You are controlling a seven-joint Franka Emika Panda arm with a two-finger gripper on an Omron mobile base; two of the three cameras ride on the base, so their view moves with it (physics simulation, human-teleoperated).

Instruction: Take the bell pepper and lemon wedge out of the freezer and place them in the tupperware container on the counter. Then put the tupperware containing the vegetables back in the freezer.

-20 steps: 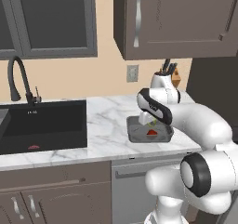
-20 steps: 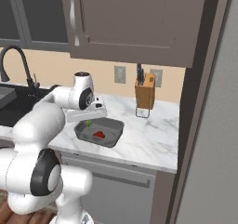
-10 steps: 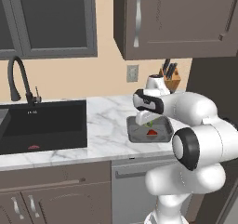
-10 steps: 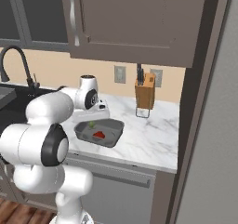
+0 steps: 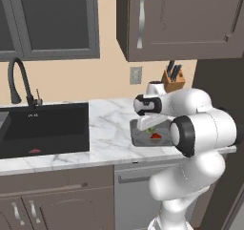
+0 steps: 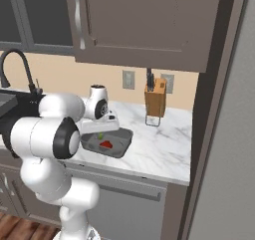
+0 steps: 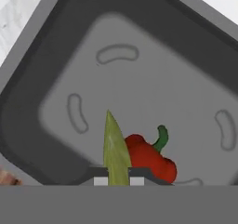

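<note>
The pepper [image 7: 151,157] is lying in the tupperware [image 7: 56,74], but the lemon wedge is still held in the gripper, so the loading isn't done. The tupperware is sitting on the counter [image 5: 107,129] toward its front edge, right of the sink [image 5: 43,129]. The gripper [image 7: 115,181] is hovering low over the tray, its fingers closed on the wedge. Setting the wedge down in the tray, then carrying the tray to the freezer [image 6: 224,134] is what's left.

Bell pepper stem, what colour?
Green, curving up from the glossy red bell pepper lying in the tupperware container. Hand view shows it best.
</note>
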